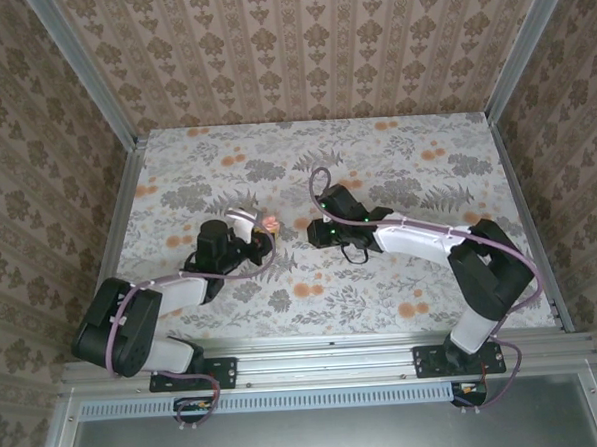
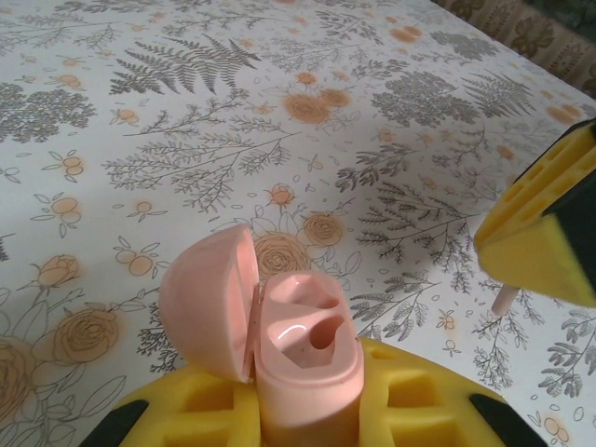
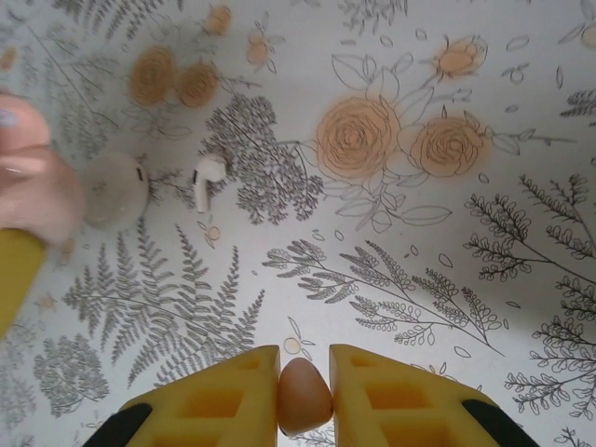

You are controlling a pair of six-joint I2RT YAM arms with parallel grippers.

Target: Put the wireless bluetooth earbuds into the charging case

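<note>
While the left gripper [image 2: 307, 410] is clamped on the lower body of the pink charging case [image 2: 303, 349], one yellow foam pad [image 2: 200, 405] pressing on each side, the case's lid [image 2: 209, 303] stands swung open to one side. Both moulded wells [image 2: 312, 321] are bare. Seen from above, this pair sits left of centre over the flowered table [image 1: 426, 177], about midway between its near and far edges. The right gripper [image 3: 304, 391] is just to the right of it, near the case but apart from it. Its jaws are closed tight on a small pinkish earbud [image 3: 304, 396], which is pinched between the pads (a thin stem pokes down below that pad in the left wrist view). A second earbud [image 3: 207, 179], paler, lies flat on the table near the case, touching neither gripper.
</note>
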